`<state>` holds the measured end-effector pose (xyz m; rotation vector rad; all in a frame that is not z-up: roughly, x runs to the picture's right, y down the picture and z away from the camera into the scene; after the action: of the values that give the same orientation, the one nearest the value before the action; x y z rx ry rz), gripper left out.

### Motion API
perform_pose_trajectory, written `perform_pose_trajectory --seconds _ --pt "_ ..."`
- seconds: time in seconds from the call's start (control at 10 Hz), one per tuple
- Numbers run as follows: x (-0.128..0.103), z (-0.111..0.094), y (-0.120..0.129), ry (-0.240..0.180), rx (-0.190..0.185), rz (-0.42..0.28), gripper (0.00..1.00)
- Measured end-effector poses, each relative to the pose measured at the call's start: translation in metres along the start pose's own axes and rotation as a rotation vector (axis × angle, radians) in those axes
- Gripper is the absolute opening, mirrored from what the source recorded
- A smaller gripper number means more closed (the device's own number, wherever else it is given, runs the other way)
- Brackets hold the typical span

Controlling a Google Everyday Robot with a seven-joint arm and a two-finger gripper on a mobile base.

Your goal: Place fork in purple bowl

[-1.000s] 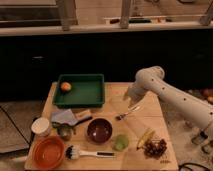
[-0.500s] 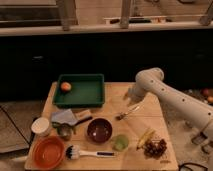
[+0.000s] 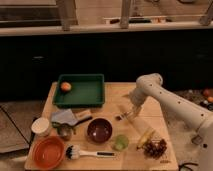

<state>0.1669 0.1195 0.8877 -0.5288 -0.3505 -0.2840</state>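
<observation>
The purple bowl (image 3: pixel 99 130) sits on the wooden table (image 3: pixel 115 97), front of centre, and looks empty. The fork (image 3: pixel 122 117) is a small thin pale utensil with a dark end, lying on the table, right of and behind the bowl. My gripper (image 3: pixel 131 111) is at the end of the white arm (image 3: pixel 165 97), right at the fork's upper end and low over the table. I cannot tell whether it holds the fork.
A green tray (image 3: pixel 80 95) with an orange (image 3: pixel 65 86) stands at the back left. An orange bowl (image 3: pixel 48 152), a white-handled brush (image 3: pixel 90 153), a white cup (image 3: pixel 40 126), a metallic cup (image 3: pixel 64 131), a green fruit (image 3: pixel 120 142), a banana (image 3: pixel 145 137) and grapes (image 3: pixel 156 148) lie along the front.
</observation>
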Motion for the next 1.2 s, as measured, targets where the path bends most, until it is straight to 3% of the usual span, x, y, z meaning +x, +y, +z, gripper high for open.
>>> perform_pose_trajectory --seconds 0.4,0.5,1.2 --pt "0.007 0.02 0.0 -0.028 -0.013 0.035 0.79" --pt "0.008 0.023 -0.001 -0.033 -0.013 0.038 0.75" --pt "0.011 0.039 -0.006 -0.072 0.005 0.071 0.06"
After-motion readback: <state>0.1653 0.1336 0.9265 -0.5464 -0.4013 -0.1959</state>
